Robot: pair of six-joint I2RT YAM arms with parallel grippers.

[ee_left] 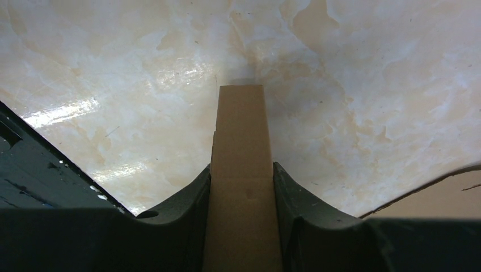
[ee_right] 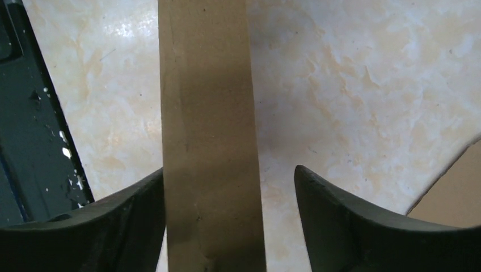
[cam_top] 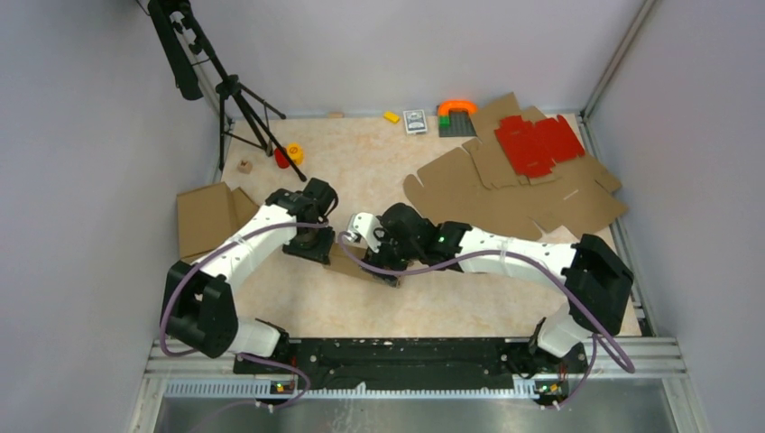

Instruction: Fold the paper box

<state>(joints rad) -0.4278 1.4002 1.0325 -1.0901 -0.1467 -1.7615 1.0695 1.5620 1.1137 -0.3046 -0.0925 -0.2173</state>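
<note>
Brown paper box [ee_left: 241, 113] panel pinched in left end effector [ee_left: 242, 169]; right end effector [ee_right: 230, 170] spread wide, prob. round same panel.

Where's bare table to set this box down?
Free: back centre, between the tripod and the flat cardboard pile; also the near strip along the base rail. Crowded: right rear, and the left edge by the folded cardboard.

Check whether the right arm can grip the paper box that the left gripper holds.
Probably yes: the paper box sits between the open fingers of the right gripper, touching one finger and clear of the other, with nothing else between them. The left gripper is clamped on it.
</note>
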